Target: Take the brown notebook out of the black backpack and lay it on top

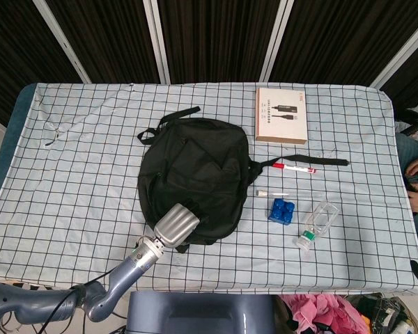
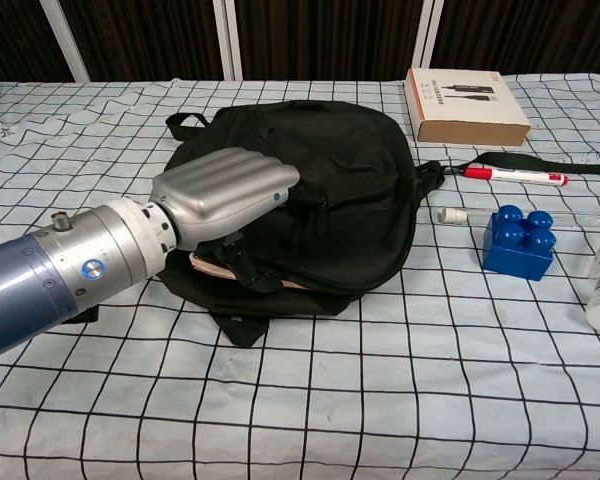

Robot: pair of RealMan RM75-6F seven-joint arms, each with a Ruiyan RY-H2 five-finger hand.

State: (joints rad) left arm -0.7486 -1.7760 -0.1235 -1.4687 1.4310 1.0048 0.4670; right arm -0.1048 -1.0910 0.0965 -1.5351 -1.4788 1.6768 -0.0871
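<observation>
The black backpack [image 1: 195,177] lies flat in the middle of the table, its opening toward me. A tan edge of the brown notebook [image 2: 292,283] peeks out of that opening at the near rim of the backpack [image 2: 350,200]. My left hand [image 2: 225,195] reaches in from the lower left and lies over the near-left edge of the bag. Its fingers [image 2: 270,185] bend down onto the bag's top flap, and its dark thumb sits under them against the notebook's edge, pinching the flap. In the head view the left hand [image 1: 175,224] covers the bag's near rim and hides the notebook. No right hand shows.
To the right of the bag lie a brown box [image 1: 281,115], a red marker [image 1: 296,168], a white tube [image 1: 270,193], a blue block [image 1: 281,210] and a clear bottle [image 1: 318,224]. A black strap [image 1: 313,162] runs along the checkered cloth [image 1: 70,174].
</observation>
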